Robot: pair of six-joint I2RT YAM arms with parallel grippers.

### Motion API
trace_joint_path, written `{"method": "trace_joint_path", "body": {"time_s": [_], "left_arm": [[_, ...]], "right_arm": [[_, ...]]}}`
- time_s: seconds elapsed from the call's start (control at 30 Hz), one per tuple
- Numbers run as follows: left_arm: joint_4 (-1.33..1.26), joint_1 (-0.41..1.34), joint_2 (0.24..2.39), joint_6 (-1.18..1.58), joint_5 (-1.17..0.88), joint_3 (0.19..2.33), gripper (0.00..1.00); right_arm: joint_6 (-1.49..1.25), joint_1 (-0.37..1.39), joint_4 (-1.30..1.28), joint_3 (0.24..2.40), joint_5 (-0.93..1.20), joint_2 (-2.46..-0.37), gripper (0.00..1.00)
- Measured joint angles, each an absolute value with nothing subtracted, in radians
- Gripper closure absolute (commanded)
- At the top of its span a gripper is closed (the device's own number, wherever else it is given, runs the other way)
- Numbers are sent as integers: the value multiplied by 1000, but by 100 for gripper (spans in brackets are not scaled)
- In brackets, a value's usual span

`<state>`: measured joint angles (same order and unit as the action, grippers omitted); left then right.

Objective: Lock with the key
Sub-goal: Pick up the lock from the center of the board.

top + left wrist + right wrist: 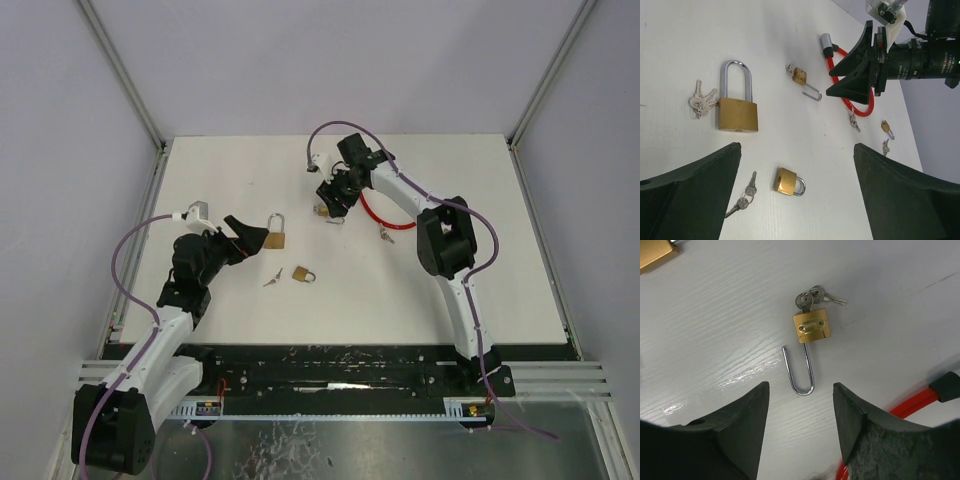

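A small brass padlock (pixel 811 326) lies on the white table with its shackle (pixel 800 372) swung open and a key bunch (pixel 812 297) at its keyhole end. My right gripper (pixel 800 386) hovers open over it; the shackle's loop sits just between the fingertips, untouched. From above, the same padlock (pixel 322 210) lies under the right gripper (pixel 335 195). My left gripper (pixel 797 150) is open and holds nothing. It faces a closed small padlock (pixel 787 181) with loose keys (pixel 744 197) beside it. A large padlock (pixel 737 112) with keys (pixel 701 102) at its side lies further out.
A red cable lock (pixel 375 212) curls right of the open padlock, with a key (pixel 385 235) near it. Another tiny padlock (pixel 886 127) and key (pixel 885 146) lie beyond the cable. Enclosure walls and frame posts ring the table (pixel 480 280).
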<state>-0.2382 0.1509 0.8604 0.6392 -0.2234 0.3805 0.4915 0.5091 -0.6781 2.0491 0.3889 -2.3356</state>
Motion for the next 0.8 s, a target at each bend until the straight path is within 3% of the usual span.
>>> {"method": "trace_joint_path", "body": {"time_s": [0.37, 0.57, 0.8], "left_arm": [[-236, 151, 859, 635, -220, 381, 8], [-235, 151, 859, 634, -220, 381, 8], [-235, 151, 859, 633, -220, 381, 8]], "right_arm": [[551, 508, -699, 2228, 389, -2467, 40], [593, 508, -707, 2246, 403, -2493, 26], [617, 509, -710, 2291, 413, -2525, 25]]}}
